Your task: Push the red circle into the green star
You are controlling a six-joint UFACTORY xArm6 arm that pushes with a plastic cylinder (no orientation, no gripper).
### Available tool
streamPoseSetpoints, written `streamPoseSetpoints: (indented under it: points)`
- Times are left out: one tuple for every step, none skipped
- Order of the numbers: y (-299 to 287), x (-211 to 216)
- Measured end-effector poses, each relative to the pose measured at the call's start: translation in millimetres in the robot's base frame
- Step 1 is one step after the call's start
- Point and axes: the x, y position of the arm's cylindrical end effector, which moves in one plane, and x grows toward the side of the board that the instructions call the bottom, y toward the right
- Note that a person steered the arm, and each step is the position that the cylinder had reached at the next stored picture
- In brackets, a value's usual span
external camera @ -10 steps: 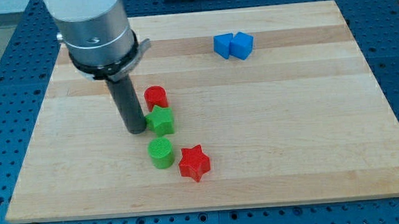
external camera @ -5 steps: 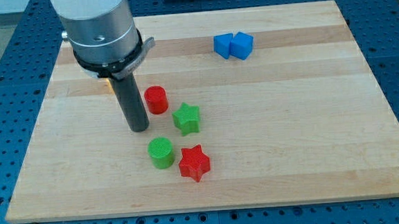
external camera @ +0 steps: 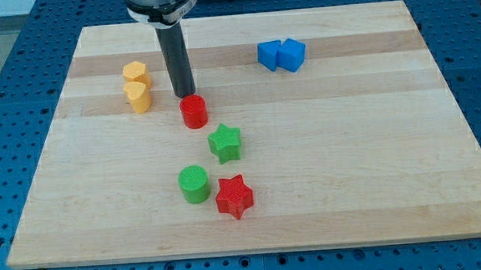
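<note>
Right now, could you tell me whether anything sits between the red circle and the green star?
Nothing visible does. My tip is just above the red circle, and bare board separates it from the green star to its lower right. The green circle lies off that line.

My tip stands just above the red circle with bare worktop between that circle and the green star, while two yellow blocks crowd the view's left, and the green circle and red star block the star's lower side.
</note>
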Motion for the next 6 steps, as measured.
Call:
streamPoseSetpoints:
  points:
    - [0, 9]
    - [0, 43]
    - [0, 53]
    - [1, 66]
    - [1, 77]
    - [1, 61]
